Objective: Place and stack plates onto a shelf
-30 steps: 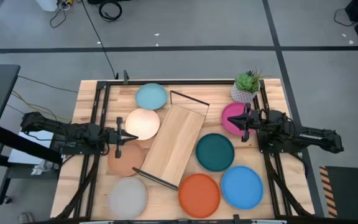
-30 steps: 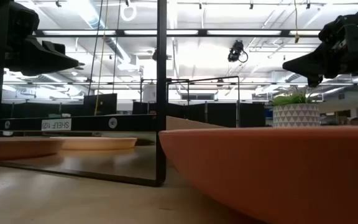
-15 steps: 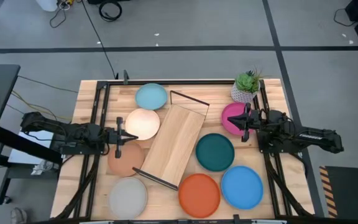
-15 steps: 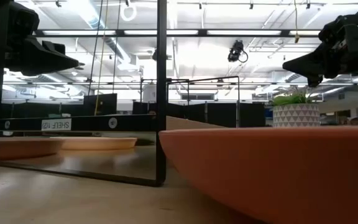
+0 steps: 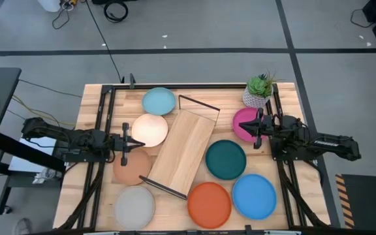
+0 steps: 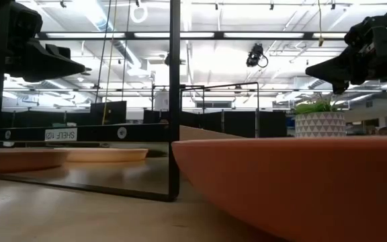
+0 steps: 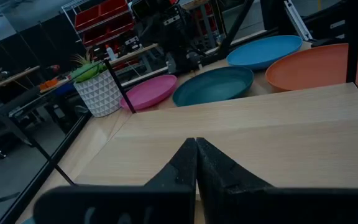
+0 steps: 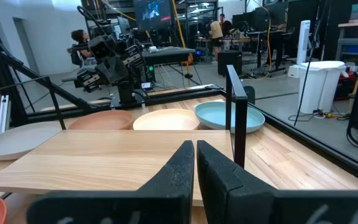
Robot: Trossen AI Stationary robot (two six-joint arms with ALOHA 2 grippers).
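Observation:
All plates lie flat on the slatted table in the high view: light blue (image 5: pixel 158 101), cream (image 5: pixel 149 130), tan (image 5: pixel 132 166), grey (image 5: pixel 134 207), magenta (image 5: pixel 245 123), teal (image 5: pixel 226 158), orange (image 5: pixel 209 203), bright blue (image 5: pixel 254 196). Between them the shelf (image 5: pixel 183 151) stands slantwise on its wire end frames, with nothing on its board. My left gripper (image 5: pixel 141 144) is shut and hovers over the gap between the cream and tan plates, pointing at the shelf. My right gripper (image 5: pixel 243 125) is shut above the magenta plate, also pointing at the shelf.
A white plant pot (image 5: pixel 258 91) stands at the table's far right corner, just beyond the magenta plate. Black rails run along the table's left and right sides. In the low view the orange plate (image 6: pixel 294 181) fills the foreground, and both grippers hang well above table height.

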